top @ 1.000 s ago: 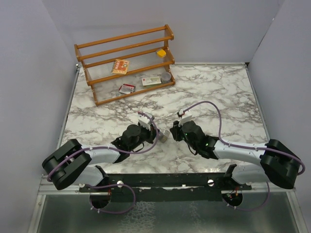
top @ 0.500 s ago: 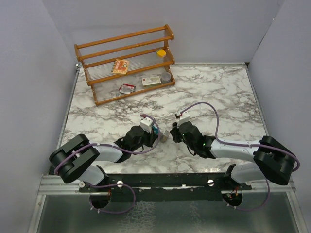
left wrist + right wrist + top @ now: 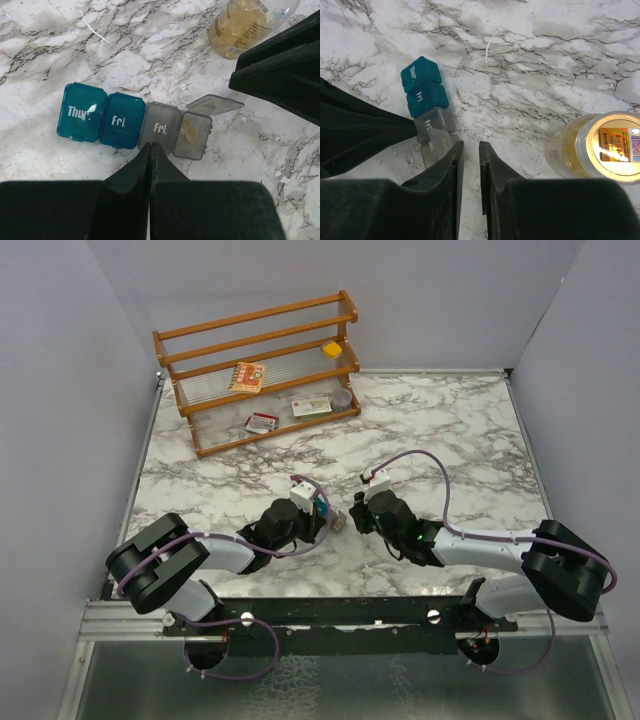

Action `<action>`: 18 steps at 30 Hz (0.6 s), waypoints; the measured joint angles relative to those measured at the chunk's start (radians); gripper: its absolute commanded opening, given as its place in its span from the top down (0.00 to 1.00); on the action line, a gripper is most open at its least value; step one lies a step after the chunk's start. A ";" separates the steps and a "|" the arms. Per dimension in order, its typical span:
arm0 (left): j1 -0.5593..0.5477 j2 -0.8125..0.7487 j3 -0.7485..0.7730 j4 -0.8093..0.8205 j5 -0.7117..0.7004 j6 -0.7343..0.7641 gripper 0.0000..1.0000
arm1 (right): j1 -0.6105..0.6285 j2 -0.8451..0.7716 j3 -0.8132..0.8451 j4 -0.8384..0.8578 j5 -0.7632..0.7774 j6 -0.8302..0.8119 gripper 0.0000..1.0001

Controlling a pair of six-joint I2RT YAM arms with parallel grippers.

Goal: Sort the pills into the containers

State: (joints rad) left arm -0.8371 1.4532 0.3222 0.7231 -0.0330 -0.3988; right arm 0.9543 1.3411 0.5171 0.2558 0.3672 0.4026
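Containers (image 3: 122,120): on the desk (image 3: 150,40), long axis crosswise before your left claw (image 3: 151,146), which is shut, tip at their near edge | right claw (image 3: 470,145): narrowly parted, empty, their open end beside its left finger.

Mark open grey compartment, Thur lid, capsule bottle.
open grey compartment (image 3: 190,151), left wrist view, near wall.
Thur lid (image 3: 81,112), left wrist view, teal top face.
capsule bottle (image 3: 615,145), right wrist view, labelled round end.

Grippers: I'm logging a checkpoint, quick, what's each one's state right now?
Left gripper: shut, holding nothing.
Right gripper: slightly open, nothing between its fingers.
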 measured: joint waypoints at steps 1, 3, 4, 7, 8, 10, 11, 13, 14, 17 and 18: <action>0.000 0.002 0.002 0.000 0.000 0.000 1.00 | 0.000 0.000 0.000 0.001 -0.002 0.001 0.82; 0.000 0.005 0.006 -0.001 0.000 0.000 1.00 | 0.000 0.002 0.000 0.003 -0.006 0.003 0.82; 0.000 0.005 0.010 -0.001 0.000 0.000 1.00 | 0.000 0.003 0.000 0.005 -0.007 0.003 0.82; 0.000 0.005 0.014 0.000 0.000 0.000 1.00 | 0.000 0.011 0.001 0.006 -0.010 0.003 0.82; 0.000 0.003 0.014 0.000 0.000 0.000 1.00 | 0.000 0.014 0.002 0.007 -0.010 0.003 0.82; 0.000 -0.003 0.014 0.000 0.000 0.000 1.00 | 0.000 0.018 0.002 0.007 -0.010 0.003 0.82; 0.000 -0.010 0.014 0.000 0.000 0.000 1.00 | 0.000 0.021 0.002 0.007 -0.010 0.003 0.82; 0.000 -0.025 0.014 0.001 0.000 0.001 1.00 | 0.000 0.025 0.004 0.007 -0.010 0.003 0.82; 0.000 -0.030 0.014 0.002 0.000 0.001 1.00 | 0.000 0.027 0.005 0.007 -0.010 0.003 0.82; 0.000 -0.031 0.014 0.002 0.002 0.003 1.00 | 0.000 0.034 0.009 0.008 -0.013 0.003 0.83; 0.000 -0.030 0.014 0.002 0.002 0.004 1.00 | 0.000 0.035 0.011 0.008 -0.013 0.003 0.83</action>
State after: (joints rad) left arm -0.8371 1.4231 0.3367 0.7254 -0.0307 -0.3946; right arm 0.9543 1.3766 0.5278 0.2634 0.3546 0.4061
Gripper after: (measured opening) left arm 0.009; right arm 0.177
